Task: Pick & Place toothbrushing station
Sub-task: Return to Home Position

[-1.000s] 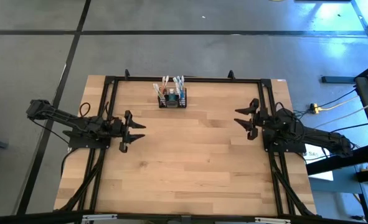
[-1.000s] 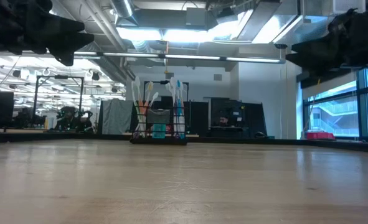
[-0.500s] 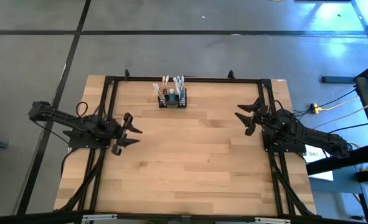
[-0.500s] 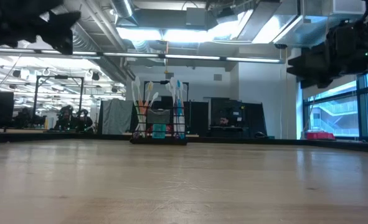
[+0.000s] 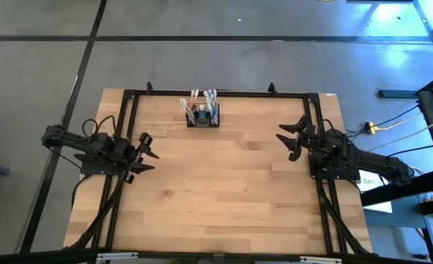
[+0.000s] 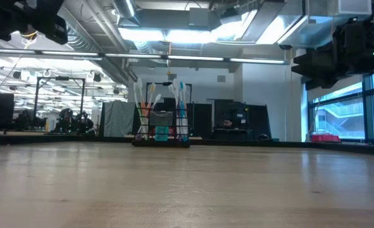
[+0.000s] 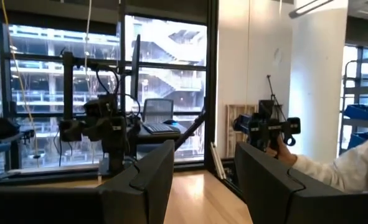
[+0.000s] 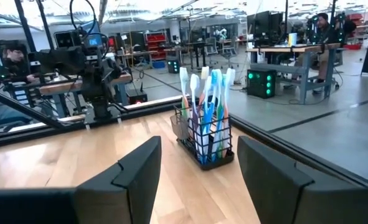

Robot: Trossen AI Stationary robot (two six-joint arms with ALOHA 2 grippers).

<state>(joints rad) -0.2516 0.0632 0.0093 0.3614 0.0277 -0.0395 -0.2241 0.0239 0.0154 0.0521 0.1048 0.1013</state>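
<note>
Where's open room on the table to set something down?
Free: the bare wood between the left gripper and right gripper, and all the table beyond them, away from the wire basket. Crowded only at that basket, full of toothbrushes.

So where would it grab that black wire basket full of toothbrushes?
Probably low on the black wire basket, pinching its narrow width and coming in level from one end: the toothbrushes stand upright out of it, blocking a top-down reach.

toothbrushing station (image 8: 210, 154) black mesh | toothbrushes (image 8: 216, 93) white, blue, green, perhaps orange | table (image 5: 223, 191) pale wood
</note>
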